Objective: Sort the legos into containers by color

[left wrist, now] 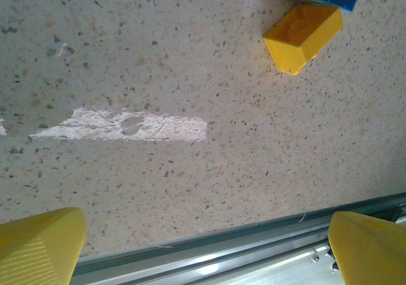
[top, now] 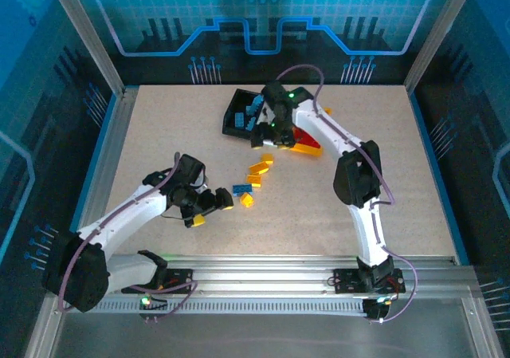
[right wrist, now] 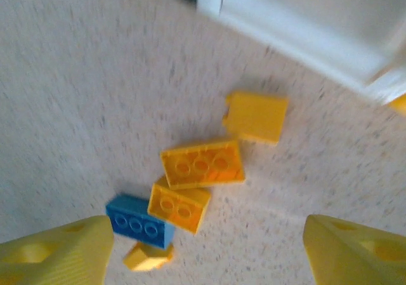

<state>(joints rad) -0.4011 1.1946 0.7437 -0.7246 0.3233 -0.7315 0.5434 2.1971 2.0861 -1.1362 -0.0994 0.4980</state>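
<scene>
Plainly both stand spread: right gripper [right wrist: 203,247] above yellow legos [right wrist: 202,164] mid-frame (one blue lego [right wrist: 139,220] lower left), left gripper [left wrist: 203,247] holding nothing.

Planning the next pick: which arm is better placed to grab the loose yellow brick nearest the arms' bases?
Left, probably: the left end effector, open, sits close beside that yellow brick; the right end effector hangs over the containers.

Lab cell: aluminium frame [top: 89,35], blue panels [top: 159,7]
</scene>
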